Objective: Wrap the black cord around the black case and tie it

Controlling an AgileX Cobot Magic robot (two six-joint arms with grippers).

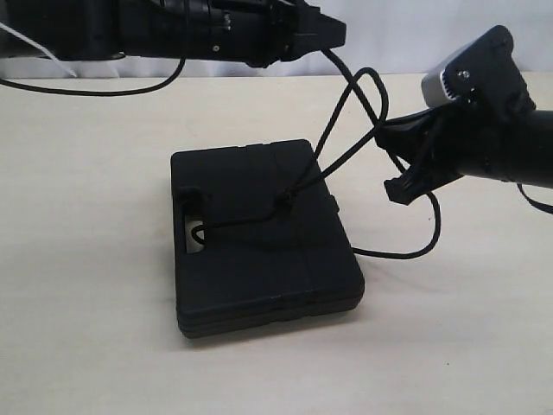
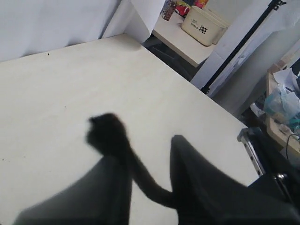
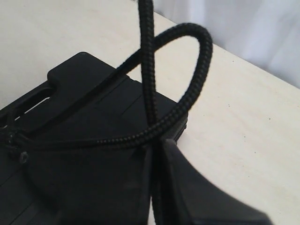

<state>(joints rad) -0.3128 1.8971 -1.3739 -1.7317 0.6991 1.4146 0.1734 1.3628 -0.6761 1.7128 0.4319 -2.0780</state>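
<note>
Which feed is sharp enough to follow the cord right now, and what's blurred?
Right wrist view: the black cord is crisp, braid visible. Left wrist view: the left fingers and cord end are blurred dark smears; only the table is sharp. Exterior view: even light, but the cord is hard to trace on the black case.

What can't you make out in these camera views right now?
Left wrist view: left fingers and cord end blurred, grip unclear.
Exterior view: knot too small to judge; case hides any cord underneath.
Right wrist view: right fingers cut off by the frame edge.
</note>
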